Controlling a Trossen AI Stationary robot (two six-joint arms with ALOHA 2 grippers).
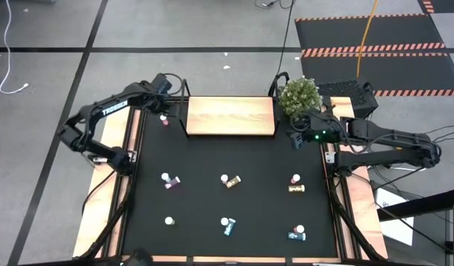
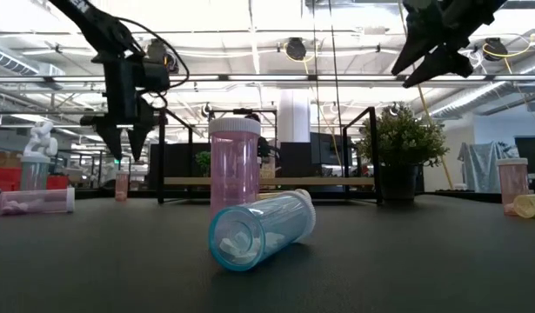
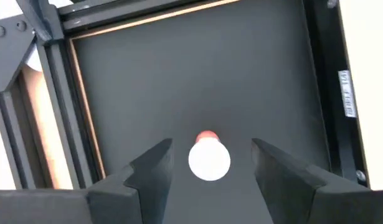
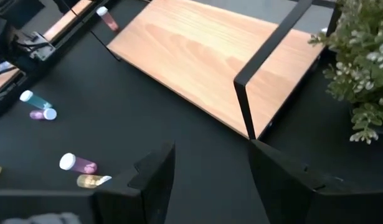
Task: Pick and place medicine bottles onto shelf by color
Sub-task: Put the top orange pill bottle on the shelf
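The medicine bottles lie mostly scattered over the black mat (image 1: 234, 207) in pairs: a teal and purple pair (image 1: 170, 181) at left, a purple and yellow pair (image 1: 230, 181) in the middle, a yellow and pink pair (image 1: 295, 185) at right, and teal ones (image 1: 227, 225) in the near row. One pink bottle (image 1: 164, 119) stands upright on the mat at the far left, just beside the shelf's (image 1: 230, 116) left end. Your left gripper (image 3: 210, 163) hangs right above that bottle, fingers spread to either side of its white cap, gripping nothing. Your right gripper (image 4: 210, 168) hovers off the shelf's right end near the potted plant (image 1: 298, 94), fingers apart and empty. The shelf board carries no bottles.
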